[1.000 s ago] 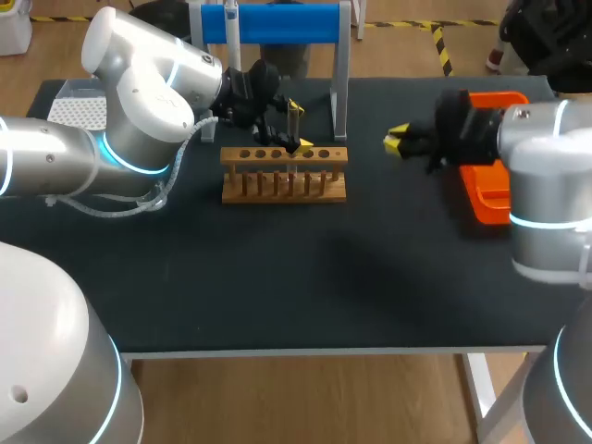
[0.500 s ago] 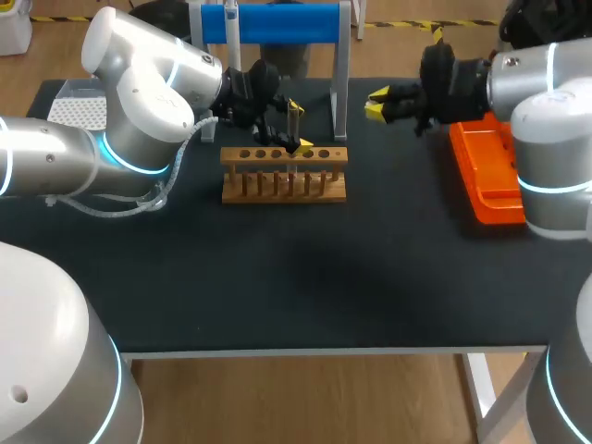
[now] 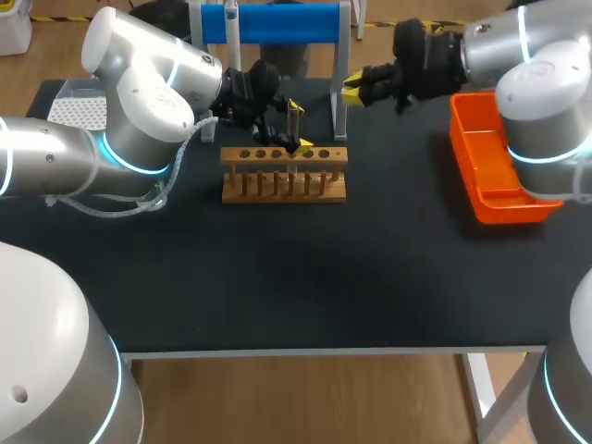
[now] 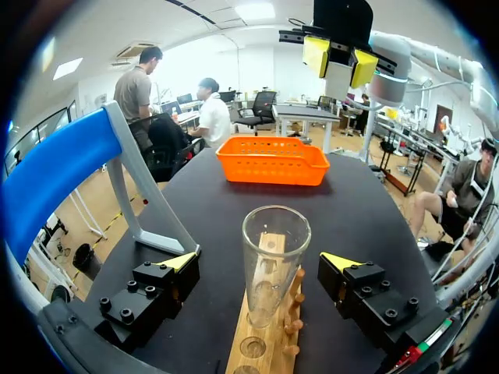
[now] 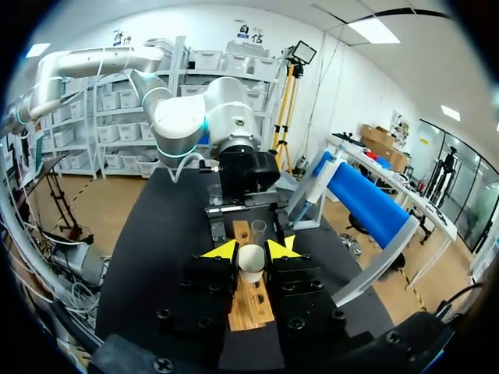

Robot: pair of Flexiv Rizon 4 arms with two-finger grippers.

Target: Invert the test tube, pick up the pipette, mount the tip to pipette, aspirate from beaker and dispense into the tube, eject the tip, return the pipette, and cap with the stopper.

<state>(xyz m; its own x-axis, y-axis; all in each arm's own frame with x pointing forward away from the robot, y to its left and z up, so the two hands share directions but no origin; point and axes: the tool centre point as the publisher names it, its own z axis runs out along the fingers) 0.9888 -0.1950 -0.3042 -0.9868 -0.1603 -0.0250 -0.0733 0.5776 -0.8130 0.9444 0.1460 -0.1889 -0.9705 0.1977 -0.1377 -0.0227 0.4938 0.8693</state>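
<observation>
Between fingers [image 4: 160, 288] of left hand [image 4: 261, 262] stands test tube [image 4: 273, 234]

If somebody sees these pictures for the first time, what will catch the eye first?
First the glass tube, standing mouth up in the wooden rack between the open fingers of the left gripper. Then the right gripper, raised beside the blue stand, shut on a small white stopper. The bright orange tray lies at the table's right side.

White arms [image 3: 139, 102], cyan rings [image 3: 120, 157], yellow-tipped claws [image 3: 299, 127] [image 3: 356, 90]
</observation>
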